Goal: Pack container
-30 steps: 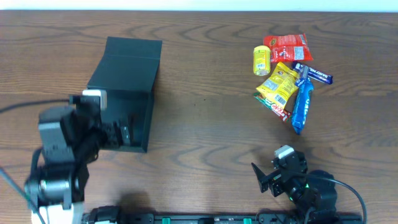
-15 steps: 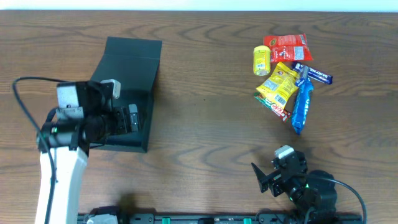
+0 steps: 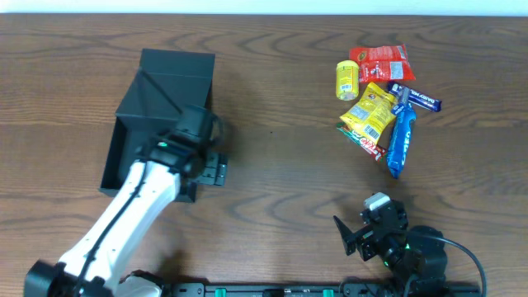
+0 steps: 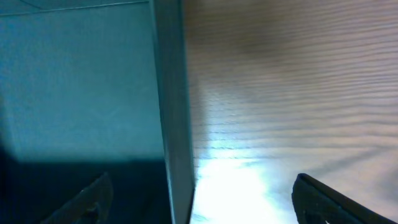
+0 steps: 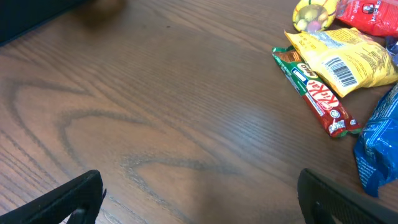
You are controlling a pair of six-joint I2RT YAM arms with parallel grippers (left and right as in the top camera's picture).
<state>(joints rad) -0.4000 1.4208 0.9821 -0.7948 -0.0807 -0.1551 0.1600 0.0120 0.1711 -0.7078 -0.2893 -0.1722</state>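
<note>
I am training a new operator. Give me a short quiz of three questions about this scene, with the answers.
1. True or false: the KitKat bar lies inside the container.
2. Where do the fingers of the left gripper stand? A) both inside the container; B) one on each side of the container's wall; C) both outside the container.
3. Short answer: is the right gripper open or shut?

Key:
1. False. It lies on the table.
2. B.
3. Open.
</note>
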